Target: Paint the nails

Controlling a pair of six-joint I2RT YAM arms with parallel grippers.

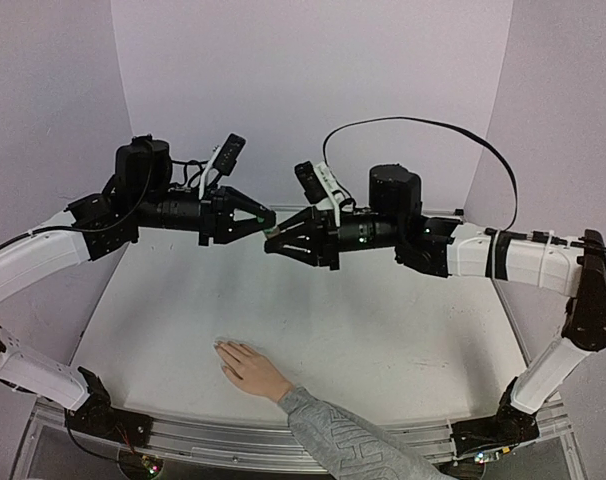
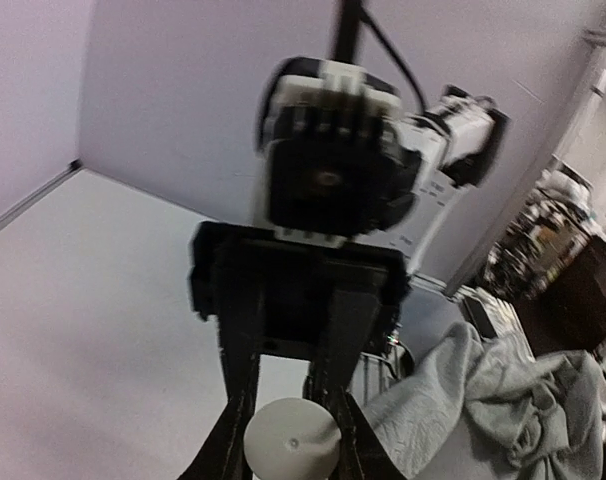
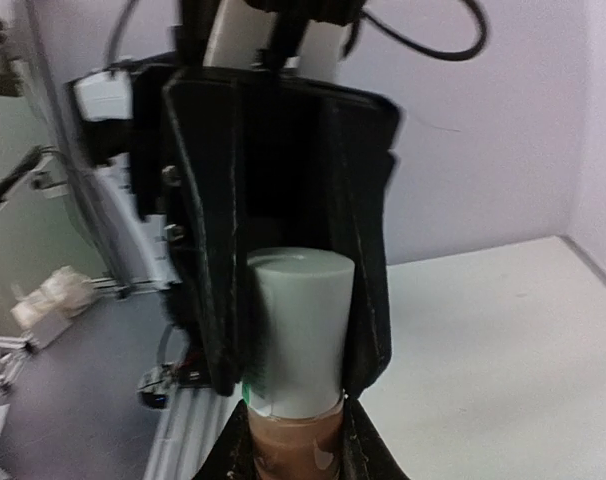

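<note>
- The light-skinned human hand in a grey patterned sleeve (image 1: pixel 245 368) lies flat on the white table (image 1: pixel 413 340), well below both sets of fingers and nearer than them. Its tiny pale nails (image 1: pixel 224 350) are too small to tell apart.
- The nails are probably stiff, smooth plates on soft skin: nothing to grip, only to brush lightly.
- Between the fingers, the right gripper (image 3: pixel 295 442) is clamped on a small brownish bottle (image 3: pixel 293 458), and the left gripper (image 2: pixel 291 440) on its pale cylindrical cap (image 3: pixel 298 320).
- The bottle is likely light, rigid and slippery; grip the cap's sides.

Tiny pale nails (image 1: pixel 223 349), hand (image 1: pixel 245 368) flat palm-down, nr table (image 1: pixel 383 330) front edge
</note>
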